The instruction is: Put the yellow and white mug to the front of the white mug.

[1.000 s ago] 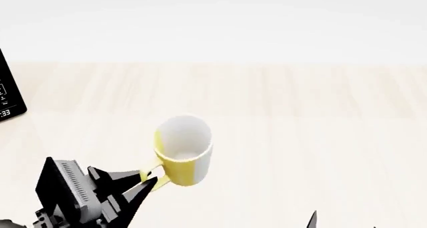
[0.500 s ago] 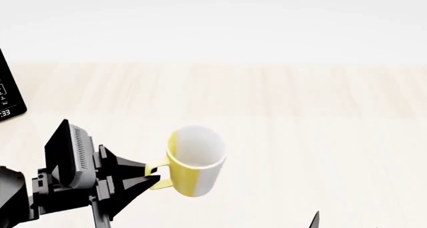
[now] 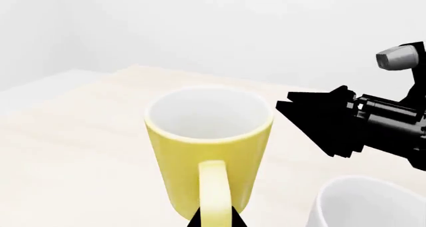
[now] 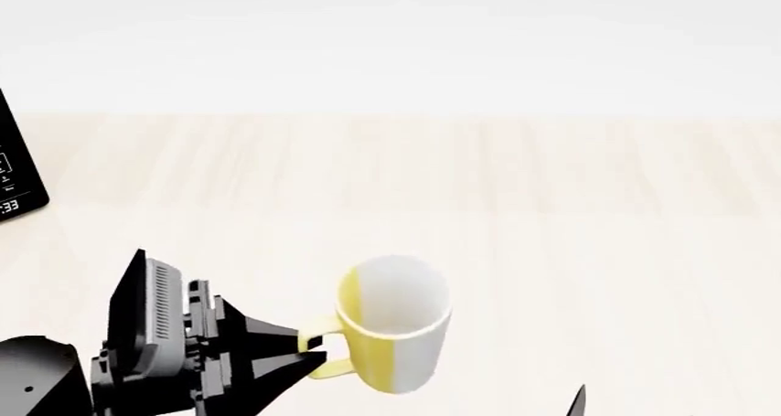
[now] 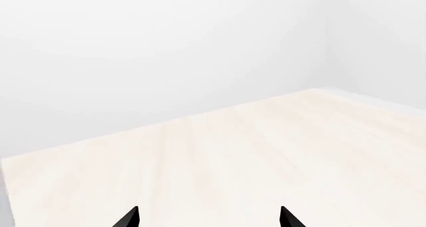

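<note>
The pale wooden table (image 4: 550, 178) filled most of your head view, with its far edge running straight across under the white wall and broad bare wood stretching to its right edge. At the table's left edge, a dark device (image 4: 17, 165) with small white markings was partly cut off by the frame. Your left gripper (image 4: 310, 354) sat near the table's front edge, its black fingers clenched on the yellow handle of the yellow and white mug (image 4: 393, 323). That mug leaned toward the right, its white inside facing up and away, yellow on the handle side and white on the other. Whether its base touched the wood could not be told.

From your left wrist camera, the white mug (image 3: 369, 203) showed only as a rim and part of its wall, just beside the yellow and white mug (image 3: 208, 142) and apart from it. The right gripper (image 3: 326, 119) hung beyond both mugs, clear of them. In your right wrist view its two black fingertips (image 5: 127, 218) stood well apart with nothing between them, over open wood reaching to the table's far corner.
</note>
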`<state>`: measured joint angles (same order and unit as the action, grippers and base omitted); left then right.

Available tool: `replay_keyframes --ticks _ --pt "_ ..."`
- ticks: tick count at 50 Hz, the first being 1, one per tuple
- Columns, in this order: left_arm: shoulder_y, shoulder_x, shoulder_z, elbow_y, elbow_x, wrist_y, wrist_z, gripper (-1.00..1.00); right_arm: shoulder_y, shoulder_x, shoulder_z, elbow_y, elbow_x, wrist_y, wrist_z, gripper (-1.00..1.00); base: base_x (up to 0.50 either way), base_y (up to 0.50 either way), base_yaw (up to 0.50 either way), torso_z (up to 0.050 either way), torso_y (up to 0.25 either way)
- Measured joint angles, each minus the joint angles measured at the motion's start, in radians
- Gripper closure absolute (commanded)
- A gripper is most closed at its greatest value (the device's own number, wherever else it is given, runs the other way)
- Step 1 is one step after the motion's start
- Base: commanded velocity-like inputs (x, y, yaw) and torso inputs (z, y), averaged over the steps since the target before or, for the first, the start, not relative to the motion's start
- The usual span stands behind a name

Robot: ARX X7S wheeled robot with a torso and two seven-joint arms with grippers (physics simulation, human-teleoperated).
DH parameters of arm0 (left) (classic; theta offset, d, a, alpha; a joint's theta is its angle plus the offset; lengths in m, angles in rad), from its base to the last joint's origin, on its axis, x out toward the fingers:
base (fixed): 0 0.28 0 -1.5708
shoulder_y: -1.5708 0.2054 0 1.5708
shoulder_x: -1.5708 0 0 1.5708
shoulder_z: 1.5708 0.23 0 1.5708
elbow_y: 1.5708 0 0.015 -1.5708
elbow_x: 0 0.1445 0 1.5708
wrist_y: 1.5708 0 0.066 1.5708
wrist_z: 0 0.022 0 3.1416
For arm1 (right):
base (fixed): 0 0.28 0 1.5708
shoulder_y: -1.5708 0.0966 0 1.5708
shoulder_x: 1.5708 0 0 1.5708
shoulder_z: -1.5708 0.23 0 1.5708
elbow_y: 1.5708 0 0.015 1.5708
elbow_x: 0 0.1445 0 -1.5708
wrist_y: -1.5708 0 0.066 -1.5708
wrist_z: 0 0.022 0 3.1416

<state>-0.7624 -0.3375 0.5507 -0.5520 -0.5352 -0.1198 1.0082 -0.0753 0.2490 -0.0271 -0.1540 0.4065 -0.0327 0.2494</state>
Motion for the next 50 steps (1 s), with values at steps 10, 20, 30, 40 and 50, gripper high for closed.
replay_keyframes --ticks 10,20,30,40,50 --pt "0.004 0.038 -0.017 -0.088 -0.028 0.042 0.035 1.00 -0.002 0.003 -0.003 -0.002 0.002 -0.003 0.003 -1.00 0.00 0.00 0.00 0.000 0.000" --pt "0.002 0.072 -0.027 -0.195 -0.035 0.103 0.070 1.00 -0.003 0.006 -0.005 -0.003 0.005 -0.006 0.007 -1.00 0.00 0.00 0.00 0.000 0.001" --pt "0.005 0.092 -0.012 -0.267 -0.003 0.166 0.074 1.00 -0.005 0.009 -0.007 -0.007 0.009 -0.008 0.009 -1.00 0.00 0.00 0.00 0.000 0.000" --pt "-0.006 0.120 0.008 -0.384 0.046 0.257 0.077 1.00 -0.003 0.012 -0.012 -0.005 0.011 -0.009 0.011 -1.00 0.00 0.00 0.00 0.000 0.000" --pt "-0.045 0.175 0.009 -0.597 0.083 0.388 0.100 1.00 -0.002 0.015 -0.016 -0.006 0.013 -0.010 0.014 -1.00 0.00 0.00 0.00 0.000 0.001"
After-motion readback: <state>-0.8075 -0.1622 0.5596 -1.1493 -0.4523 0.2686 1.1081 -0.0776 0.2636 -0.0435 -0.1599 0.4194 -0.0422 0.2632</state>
